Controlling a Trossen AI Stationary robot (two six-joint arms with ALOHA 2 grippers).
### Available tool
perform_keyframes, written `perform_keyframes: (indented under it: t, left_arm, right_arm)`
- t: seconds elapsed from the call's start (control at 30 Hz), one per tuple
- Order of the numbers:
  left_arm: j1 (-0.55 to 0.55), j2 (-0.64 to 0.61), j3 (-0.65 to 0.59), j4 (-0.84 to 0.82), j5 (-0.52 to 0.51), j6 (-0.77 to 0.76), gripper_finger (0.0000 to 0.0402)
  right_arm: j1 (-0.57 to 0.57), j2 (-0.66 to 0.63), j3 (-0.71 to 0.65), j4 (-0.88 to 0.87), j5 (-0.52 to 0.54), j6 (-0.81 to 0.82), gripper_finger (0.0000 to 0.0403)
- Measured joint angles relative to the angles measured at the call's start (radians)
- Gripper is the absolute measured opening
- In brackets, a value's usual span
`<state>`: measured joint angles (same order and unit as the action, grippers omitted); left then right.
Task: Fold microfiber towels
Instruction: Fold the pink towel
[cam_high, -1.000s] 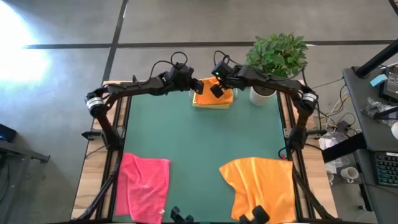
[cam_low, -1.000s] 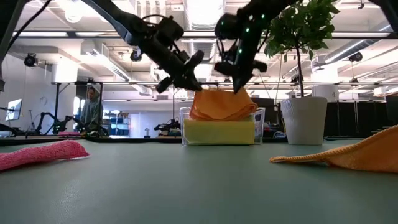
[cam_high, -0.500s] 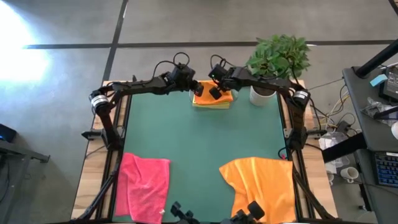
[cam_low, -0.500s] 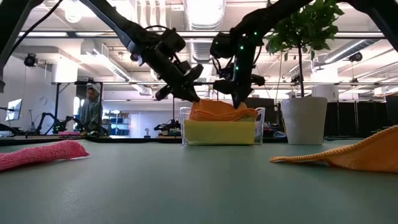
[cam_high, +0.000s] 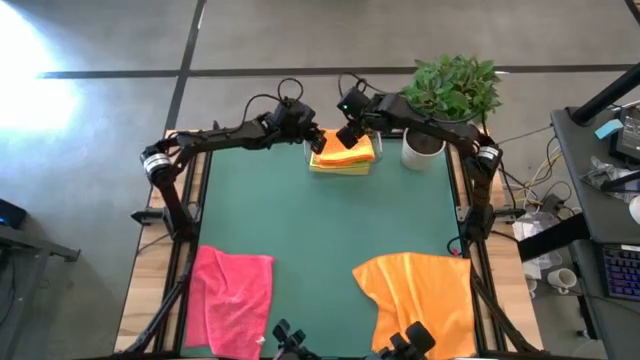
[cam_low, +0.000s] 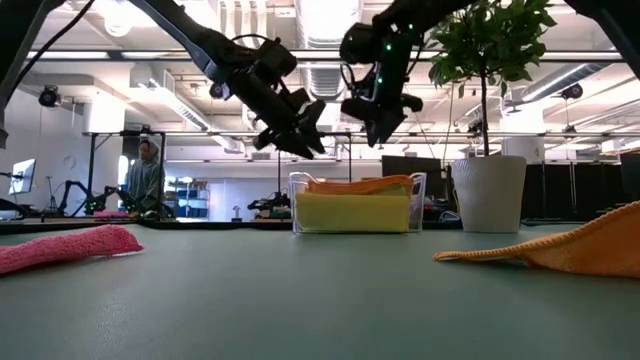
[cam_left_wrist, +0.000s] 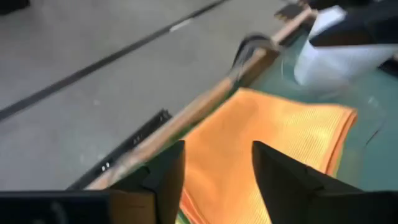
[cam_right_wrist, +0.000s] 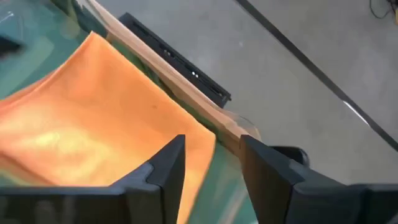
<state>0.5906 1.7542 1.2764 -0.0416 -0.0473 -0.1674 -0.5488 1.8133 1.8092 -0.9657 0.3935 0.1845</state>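
Left pincer (cam_high: 312, 141) hangs above the far edge of the bench (cam_high: 330, 225), its fingers spread apart and holding nothing, just over the left side of a folded orange towel (cam_high: 347, 150). Right pincer (cam_high: 350, 133) hangs over the same towel from the other side, fingers likewise parted and empty. In the low view both pincers are clear of the cloth, with a gap of air beneath them.

That folded orange towel lies flat on top of a folded yellow towel (cam_low: 350, 211), and the pair sits inside a small clear bin (cam_low: 419, 201) at the far middle of the green mat (cam_high: 330, 240). A potted plant (cam_high: 447, 92) in a white pot stands just to the right of the bin.

At the near edge, a pink towel (cam_high: 232, 300) lies rumpled on the left and a second orange towel (cam_high: 418, 298) lies spread and unfolded on the right, well apart from each other.
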Motion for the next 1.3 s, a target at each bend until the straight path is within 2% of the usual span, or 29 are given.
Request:
perform_keyframes:
  t: [0.13,0.33,0.57,0.8,1.0,1.3]
  left_arm:
    - [0.004,-0.055,0.012,0.0,-0.001,0.044,0.0201]
    - [0.001,-0.206,0.01,-0.114,-0.003,0.148,0.0208]
    - [-0.047,-0.354,-0.032,-0.327,0.0,0.112,0.0207]
    - [-0.198,-0.487,-0.187,-0.429,0.008,0.059,0.0207]
    - [-0.339,-0.591,-0.343,-0.421,0.009,-0.099,0.0207]
    - [-0.528,-0.66,-0.502,-0.413,0.099,-0.381,0.0207]
  right_arm:
    - [0.0,-0.006,0.09,-0.116,-0.001,-0.003,0.0149]
    - [0.023,-0.033,0.155,-0.271,-0.008,-0.002,0.0143]
    - [0.102,-0.139,0.009,-0.231,-0.056,-0.002,0.0125]
    - [0.191,-0.221,-0.163,-0.069,-0.074,-0.027,0.0114]
    - [0.238,-0.233,-0.229,0.016,-0.188,-0.03,0.0114]
    - [0.289,-0.228,-0.255,0.033,-0.192,-0.029,0.0109]
